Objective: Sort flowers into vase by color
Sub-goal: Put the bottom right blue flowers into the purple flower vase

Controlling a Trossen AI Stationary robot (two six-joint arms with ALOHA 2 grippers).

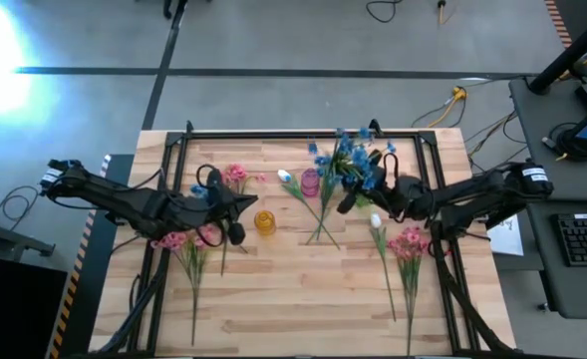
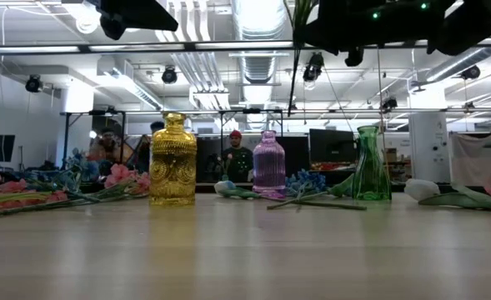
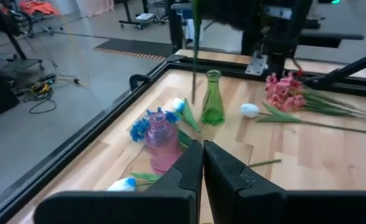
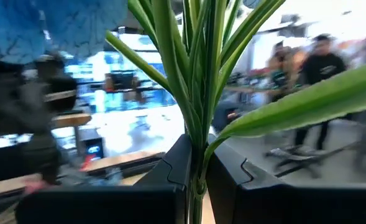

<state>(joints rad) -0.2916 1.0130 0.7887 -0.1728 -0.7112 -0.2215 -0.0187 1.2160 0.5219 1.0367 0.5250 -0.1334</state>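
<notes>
My right gripper (image 1: pixel 349 197) is shut on a blue flower spray (image 1: pixel 357 162) and holds it over the table's far middle, by the green vase (image 3: pixel 212 102). The spray's stem (image 3: pixel 195 56) hangs down beside that vase's neck. A purple vase (image 3: pixel 161 142) and a yellow vase (image 2: pixel 172 160) stand upright to the left of the green one. My left gripper (image 3: pixel 202 163) is shut on nothing and hovers left of the yellow vase (image 1: pixel 264 221). Pink flowers (image 1: pixel 178 241) lie flat on the table at the left, and more pink flowers (image 1: pixel 409 245) lie at the right. My right gripper pinches the blue spray's green stem (image 4: pixel 197 168) between its two fingers, just below where the leaves branch off. The fingers come roughly level from the table's right and lie across the stem. The spray stands upright and clear of the table, blossoms above and stem hanging below.
Blue flowers (image 2: pixel 305 182) and loose stems (image 1: pixel 323 224) lie around the purple vase. A white bud (image 1: pixel 376 220) lies near the right pink flowers, another bud (image 1: pixel 285 177) by the purple vase. A black frame (image 1: pixel 273 135) borders the table. People stand in the room beyond the table.
</notes>
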